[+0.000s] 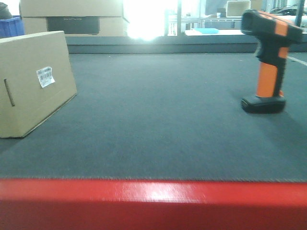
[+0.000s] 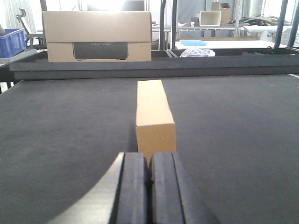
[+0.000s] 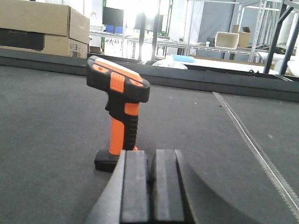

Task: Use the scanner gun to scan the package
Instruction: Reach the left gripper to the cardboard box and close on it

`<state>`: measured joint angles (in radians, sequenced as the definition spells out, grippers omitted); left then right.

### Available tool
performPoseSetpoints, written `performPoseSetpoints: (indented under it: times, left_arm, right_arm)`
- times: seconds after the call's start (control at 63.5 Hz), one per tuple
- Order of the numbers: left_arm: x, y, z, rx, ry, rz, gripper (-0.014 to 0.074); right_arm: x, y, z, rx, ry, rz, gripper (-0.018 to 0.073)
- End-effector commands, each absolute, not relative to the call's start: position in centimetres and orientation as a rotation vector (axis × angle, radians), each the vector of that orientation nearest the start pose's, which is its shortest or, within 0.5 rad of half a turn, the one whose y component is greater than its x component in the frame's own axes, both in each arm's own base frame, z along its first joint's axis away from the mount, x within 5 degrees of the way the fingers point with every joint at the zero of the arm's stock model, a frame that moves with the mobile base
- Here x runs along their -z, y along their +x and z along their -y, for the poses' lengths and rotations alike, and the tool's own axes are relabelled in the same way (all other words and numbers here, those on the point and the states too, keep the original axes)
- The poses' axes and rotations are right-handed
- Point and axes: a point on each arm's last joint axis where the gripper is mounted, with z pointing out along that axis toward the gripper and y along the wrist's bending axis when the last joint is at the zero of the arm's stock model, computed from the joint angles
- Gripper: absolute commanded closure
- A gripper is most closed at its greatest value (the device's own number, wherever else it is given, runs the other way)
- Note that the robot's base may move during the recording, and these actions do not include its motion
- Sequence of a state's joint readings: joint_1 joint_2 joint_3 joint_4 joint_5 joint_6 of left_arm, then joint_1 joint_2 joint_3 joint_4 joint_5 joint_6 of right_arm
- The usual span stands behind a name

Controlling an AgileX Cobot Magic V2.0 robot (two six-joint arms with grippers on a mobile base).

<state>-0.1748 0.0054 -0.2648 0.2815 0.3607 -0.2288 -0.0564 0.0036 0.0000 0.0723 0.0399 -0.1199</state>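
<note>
This looks like a warehouse workshop: grey metal racks (image 2: pixel 281 21), pale cardboard boxes (image 2: pixel 96 35) and a blue plastic crate (image 2: pixel 11 39).

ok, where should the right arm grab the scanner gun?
I'd take the scanner gun by its orange handle, between head and foot. It stands upright just ahead of the right gripper, so open the shut jaws and come in level from the near side.

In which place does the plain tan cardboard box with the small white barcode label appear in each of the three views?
Exterior front-facing: the plain tan cardboard box stands at the left edge, its white barcode label facing the camera.
Left wrist-mounted: centre, seen end-on, just beyond the left gripper.
Right wrist-mounted: not in it.
Shared landmark: the bigger pale cardboard box with a dark panel, upper left background in all three.
</note>
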Motion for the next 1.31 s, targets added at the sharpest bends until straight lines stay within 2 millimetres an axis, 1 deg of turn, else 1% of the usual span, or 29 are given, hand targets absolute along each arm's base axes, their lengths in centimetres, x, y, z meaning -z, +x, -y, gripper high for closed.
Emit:
performPoseSetpoints:
  times: [0.0, 1.292]
  left_arm:
    - [-27.06, 3.69, -0.22, 0.039, 0.085, -1.546, 0.0707]
    - [-27.06, 3.69, -0.23, 0.036, 0.087, -1.546, 0.0707]
  right_arm:
    - [-21.07, 5.63, 0.29, 0.085, 0.000, -1.512, 0.0721]
    - [-21.07, 5.63, 0.29, 0.085, 0.000, -1.512, 0.0721]
